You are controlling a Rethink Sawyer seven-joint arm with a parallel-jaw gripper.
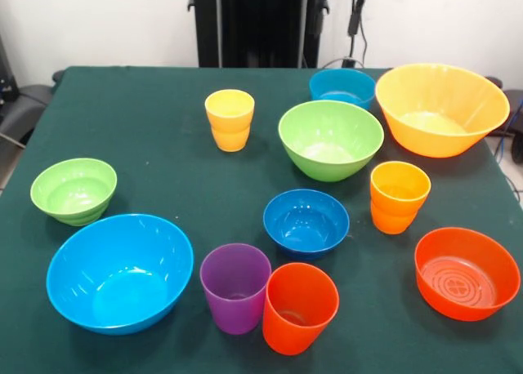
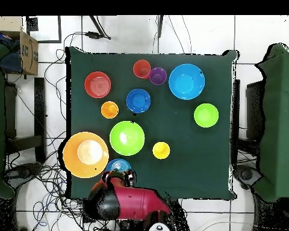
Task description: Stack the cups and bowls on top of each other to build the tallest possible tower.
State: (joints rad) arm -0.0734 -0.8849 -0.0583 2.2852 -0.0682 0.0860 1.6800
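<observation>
While the front view shows only a red part of the arm at the top edge, I cannot tell the end effector's state. No tower stands yet: every piece sits apart on the green counter (image 1: 147, 113). Taking the big green bowl (image 1: 330, 139) as landmark, the yellow cup (image 1: 230, 119) stands upright beside it, toward the robot.

Overhead, the arm (image 2: 126, 201) hangs over the counter's edge above a small blue bowl (image 2: 118, 164); the green bowl (image 2: 127, 138) lies just beyond, the yellow cup (image 2: 161, 150) beside that. All look glossy, smooth plastic, round.
</observation>
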